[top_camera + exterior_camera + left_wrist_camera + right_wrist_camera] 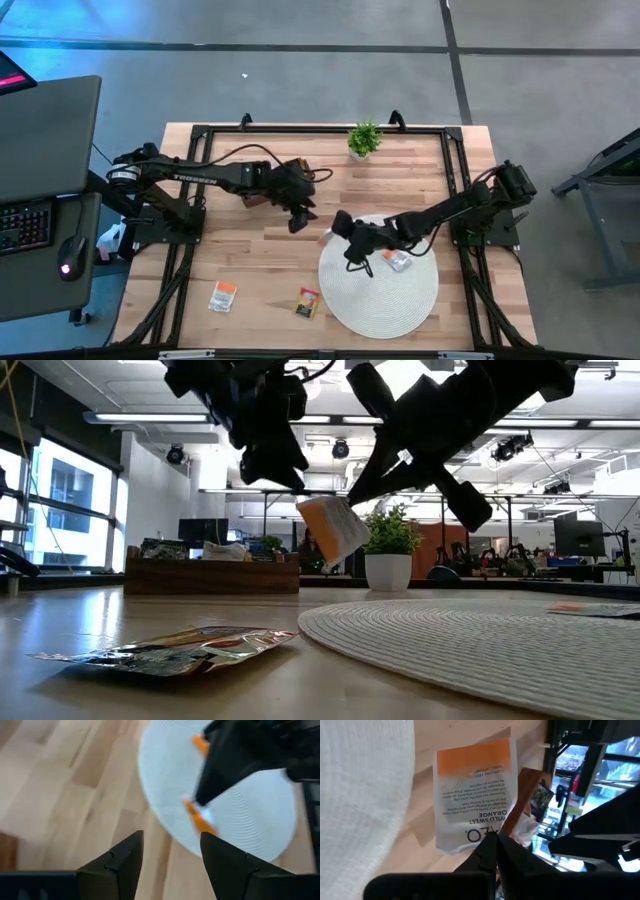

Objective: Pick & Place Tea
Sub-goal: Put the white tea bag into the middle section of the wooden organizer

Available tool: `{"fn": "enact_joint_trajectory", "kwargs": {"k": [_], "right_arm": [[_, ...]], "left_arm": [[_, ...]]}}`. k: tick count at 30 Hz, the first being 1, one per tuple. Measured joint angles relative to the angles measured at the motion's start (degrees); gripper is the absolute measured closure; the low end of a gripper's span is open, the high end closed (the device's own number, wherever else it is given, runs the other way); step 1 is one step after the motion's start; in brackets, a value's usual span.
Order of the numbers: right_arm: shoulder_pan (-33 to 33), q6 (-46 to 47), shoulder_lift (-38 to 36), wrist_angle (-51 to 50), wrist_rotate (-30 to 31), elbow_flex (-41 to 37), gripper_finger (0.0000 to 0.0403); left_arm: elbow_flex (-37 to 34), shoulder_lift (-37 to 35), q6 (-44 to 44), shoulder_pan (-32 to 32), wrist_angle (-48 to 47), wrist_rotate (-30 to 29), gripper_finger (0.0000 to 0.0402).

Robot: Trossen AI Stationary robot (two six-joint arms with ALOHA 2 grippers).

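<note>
Tray [212,574] of brown wood at the table's far left side, seen level in the low view with small packets standing in it; mostly hidden under the left arm from above. Round woven mat [400,300] on the wooden table [250,290], carrying one white-and-orange sachet [398,261]. Right gripper [335,232] above the mat's left edge, jaws pinched shut on another white-and-orange sachet [472,795], held by its edge clear of the surface and hanging tilted. Left gripper [300,215] just beside it over bare wood, jaws spread apart, holding nothing. Two more sachets flat on the table's near left: a white-and-orange one [223,296] and a yellow-brown one [307,301]. Small potted plant [364,139] at the far edge. Beyond the table: grey floor, desk with keyboard [25,225] and mouse [69,254], open office with ceiling lights.
</note>
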Motion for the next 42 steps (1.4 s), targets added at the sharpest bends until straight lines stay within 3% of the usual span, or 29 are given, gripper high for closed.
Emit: {"fn": "enact_joint_trajectory", "kwargs": {"k": [12,21,36,42], "right_arm": [[-1.4,-8.89,0.0,4.32,2.61,0.02,0.0401],[-1.44,-8.15,0.0,2.73,2.5,0.02,0.0402],[-4.34,-7.8,0.0,2.29,1.33,0.07,0.0401],[-5.5,-7.77,0.0,2.78,-0.76,0.09,0.0401]], "left_arm": [[0.04,7.81,-4.57,-2.72,9.28,3.02,0.0229],[0.0,7.78,-6.58,-2.61,9.06,3.22,0.0266],[0.0,7.78,-6.4,-2.57,9.76,2.77,0.0268],[0.0,7.78,-4.49,-2.56,9.65,-1.49,0.0269]]}}
